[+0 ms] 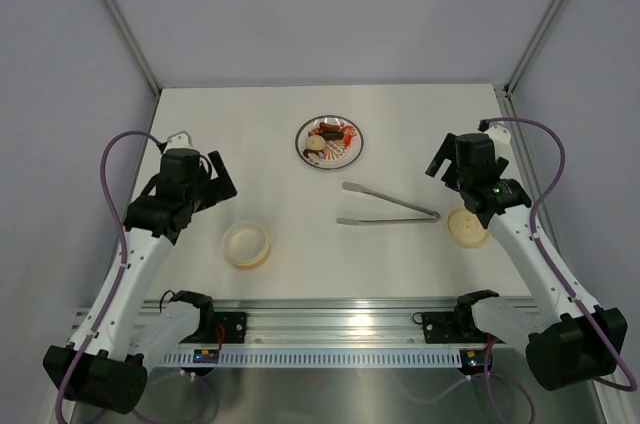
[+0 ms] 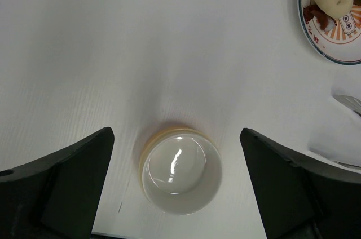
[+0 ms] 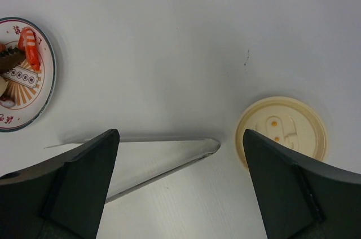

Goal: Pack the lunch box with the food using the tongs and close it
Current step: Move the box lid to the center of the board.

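Tongs (image 3: pixel 206 146) lie between plate (image 3: pixel 44 89) and lid (image 3: pixel 282 132) — untouched.

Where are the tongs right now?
In the top view, the tongs lie flat on the table, right of the middle, between the plate of food and the round lid, with their joined end near the lid.

table (image 1: pixel 400 134): white, flat | near left: round lunch box (image 1: pixel 246 244) | far middle: plate (image 1: pixel 357 149) | right of middle: tongs (image 1: pixel 390 199) lying flat | just beside their joined end: lid (image 1: pixel 467 227)
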You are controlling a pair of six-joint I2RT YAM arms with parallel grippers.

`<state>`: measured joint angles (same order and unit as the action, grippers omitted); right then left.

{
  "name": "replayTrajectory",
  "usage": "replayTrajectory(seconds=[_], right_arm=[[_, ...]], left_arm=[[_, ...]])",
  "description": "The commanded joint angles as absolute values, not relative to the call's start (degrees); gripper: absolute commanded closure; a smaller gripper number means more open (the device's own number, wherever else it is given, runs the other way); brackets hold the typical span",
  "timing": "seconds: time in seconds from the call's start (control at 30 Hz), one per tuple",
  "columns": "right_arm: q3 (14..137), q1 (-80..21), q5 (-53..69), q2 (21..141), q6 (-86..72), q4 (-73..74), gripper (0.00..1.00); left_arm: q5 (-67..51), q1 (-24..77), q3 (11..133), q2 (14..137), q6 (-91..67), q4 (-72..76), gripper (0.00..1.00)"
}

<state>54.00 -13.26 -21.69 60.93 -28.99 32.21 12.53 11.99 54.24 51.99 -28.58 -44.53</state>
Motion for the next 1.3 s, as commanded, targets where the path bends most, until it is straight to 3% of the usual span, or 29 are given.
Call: replayTrajectory(seconds=[0.0,0.17,0.37,0.5,1.0,1.27], right_arm=[[53.3,-13.2,-19.1,59.5,-29.7,29.9,0.01],[52.8,-13.2,-17.1,59.7,-29.8,28.8,0.01],[53.0,-13.2,-15.1,58.8,-29.5,29.2,0.01],[52.9,-13.2,-13.0,58.8,-29.8,28.6,0.00],[52.4,-13.2,-10.8,58.8,-30.5,27.7,0.01],[52.6,-13.2,-10.5,58.0,-31.1,28.5,0.01]], left_arm=[[13.8,12.7,53.7,52.7,-30.8,-45.0,0.01],[17.8,17.7,54.1,54.7,-34.0,-47.3,0.01],[24.8,17.8,49.9,51.3,-51.3,-51.5,0.02],[18.7,17.8,45.6,48.6,-52.2,-49.8,0.05],[7.0,18.6,31.5,43.5,-57.6,-41.5,0.01],[-2.2,18.8,28.8,51.2,-54.1,-28.6,0.01]])
